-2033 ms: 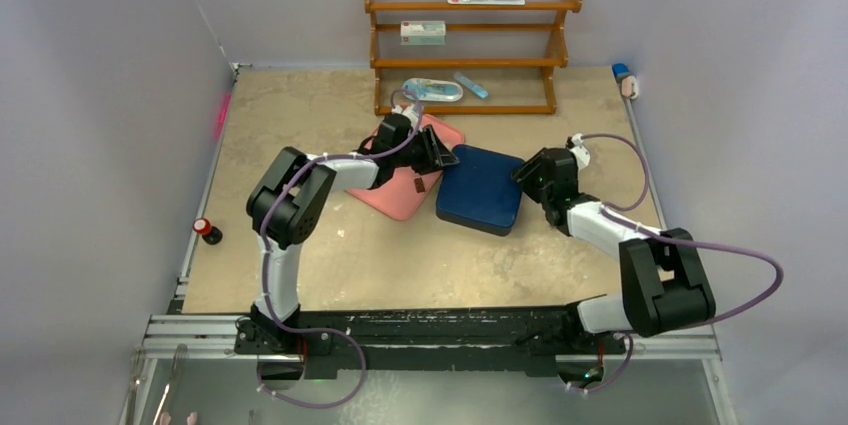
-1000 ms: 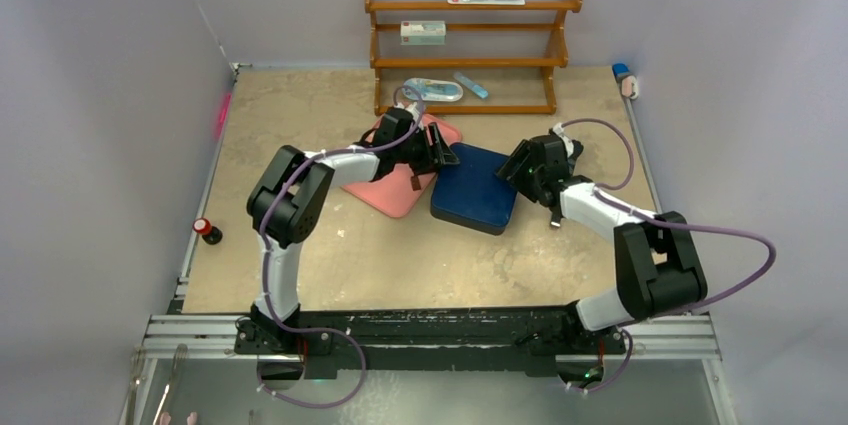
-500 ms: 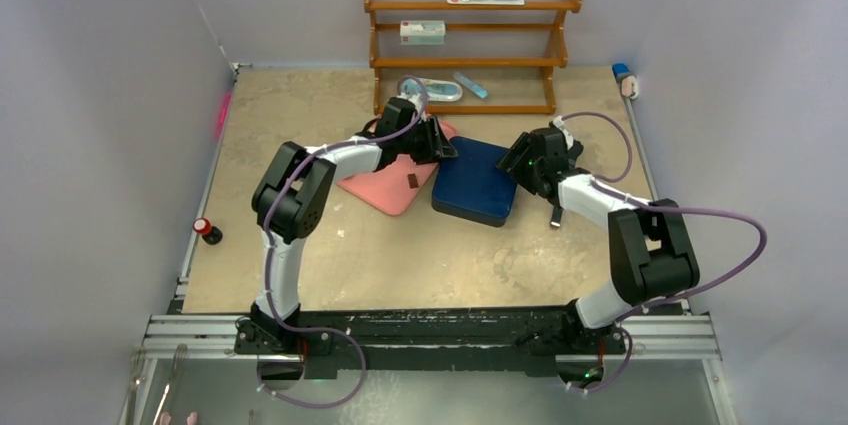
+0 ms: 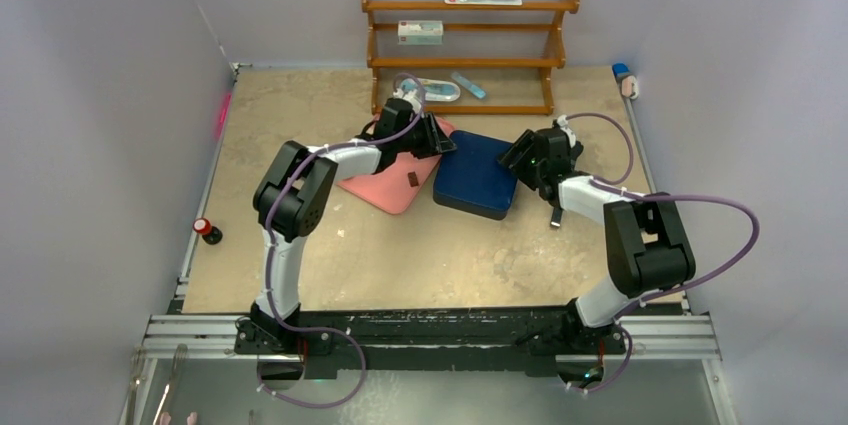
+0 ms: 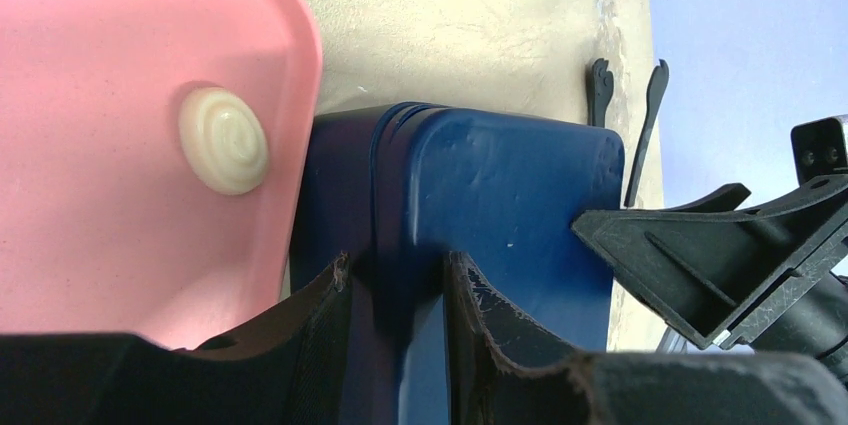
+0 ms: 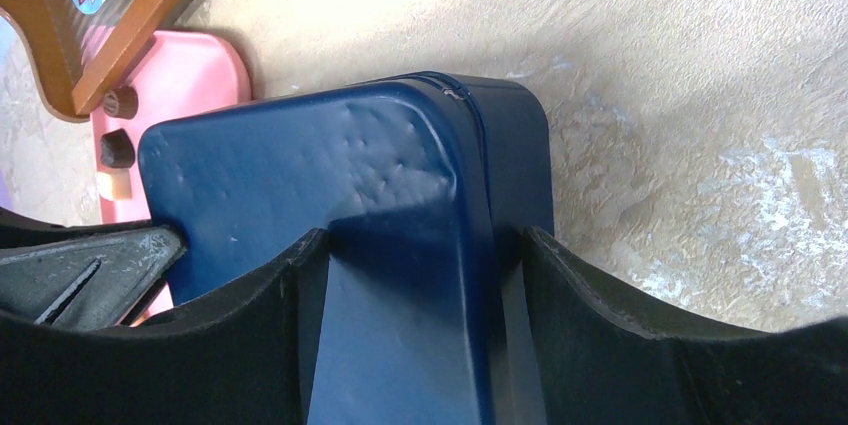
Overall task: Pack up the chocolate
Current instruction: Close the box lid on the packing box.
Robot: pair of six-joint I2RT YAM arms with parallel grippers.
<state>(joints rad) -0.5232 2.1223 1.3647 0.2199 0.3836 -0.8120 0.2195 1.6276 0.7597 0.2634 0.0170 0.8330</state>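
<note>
A closed dark blue box (image 4: 475,175) lies beside the pink tray (image 4: 385,190). My left gripper (image 4: 445,145) is at the box's left far corner, and in the left wrist view its jaws (image 5: 395,265) pinch the lid's rim. My right gripper (image 4: 512,157) reaches in from the right. In the right wrist view it (image 6: 425,240) straddles the box end, a finger against each face. On the tray lie a cream-white round chocolate (image 5: 223,139) and a dark piece (image 4: 412,181). The right wrist view shows other dark pieces (image 6: 117,148) there. The box's inside is hidden.
A wooden rack (image 4: 470,35) with small packets stands at the back, close behind the tray. A red-capped little bottle (image 4: 207,230) sits near the table's left edge. A small blue and white thing (image 4: 626,80) lies at the far right corner.
My left gripper has slid back along the tray to the box's corner and narrowed its jaws onto the rim. The right gripper has pushed further onto the box, which shifted a little.
</note>
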